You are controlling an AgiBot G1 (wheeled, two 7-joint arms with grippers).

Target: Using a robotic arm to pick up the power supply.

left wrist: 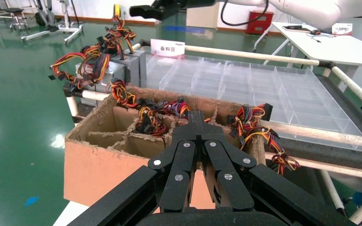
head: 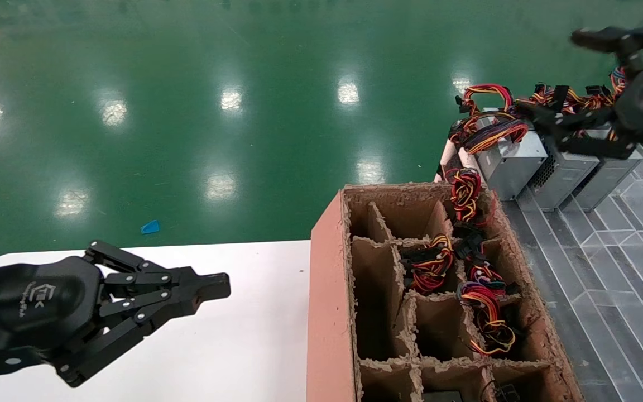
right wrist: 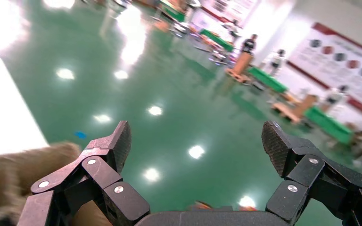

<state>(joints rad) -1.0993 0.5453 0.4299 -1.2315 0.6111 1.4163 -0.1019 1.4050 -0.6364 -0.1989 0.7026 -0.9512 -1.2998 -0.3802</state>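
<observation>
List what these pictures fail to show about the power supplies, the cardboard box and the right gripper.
- Power supplies: in the head view the right gripper and wire bundles cover their tops; the rightmost is mostly hidden.
- Cardboard box: its near end is cut off by the head view's lower edge; deep compartments are in shadow.
- Right wrist view: the open right gripper faces green floor; no power supply appears.
- Left gripper: shut, over the white table.
</observation>
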